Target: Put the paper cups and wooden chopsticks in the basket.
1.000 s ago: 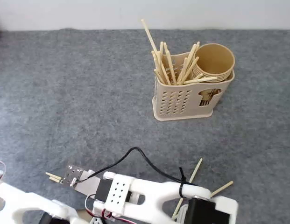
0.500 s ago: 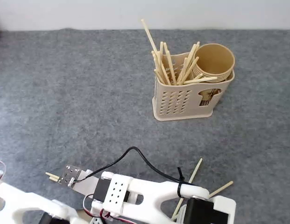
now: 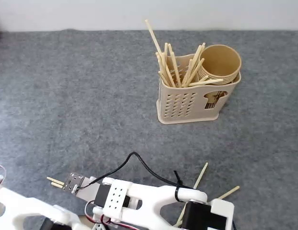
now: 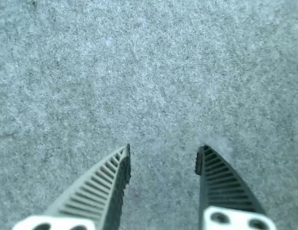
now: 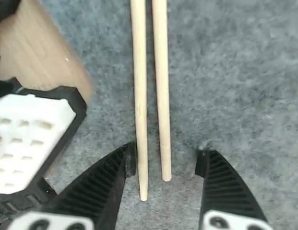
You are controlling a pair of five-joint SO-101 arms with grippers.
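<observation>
Right gripper [image 5: 166, 157] hangs low over the grey mat [image 3: 81, 96] with its jaws spread wide, holding nothing. A pair of wooden chopsticks [image 5: 160, 86] lies flat and parallel on the mat, their near ends sitting between the two jaws, closer to one jaw than the other. In the high view this pair [image 3: 54, 181] pokes out at the near left edge of the table, beside the arm's wrist. Left gripper [image 4: 163, 153] is also spread wide and empty, over bare mat.

The basket [image 3: 180, 108] stands well apart, at the far right of the mat, with many chopsticks upright in one compartment and stacked paper cups [image 3: 220, 61] in the other. Two more loose chopsticks [image 3: 200, 175] lie on the mat near the right arm's base.

The step in hand looks to be picking up the pair. To do it well, the jaws should likely advance further along the sticks so they bite well past the tips, then centre over both and close slowly so neither stick rolls free. A white part of the other arm [image 5: 24, 134] sits just beside, so the lift should probably go straight up
</observation>
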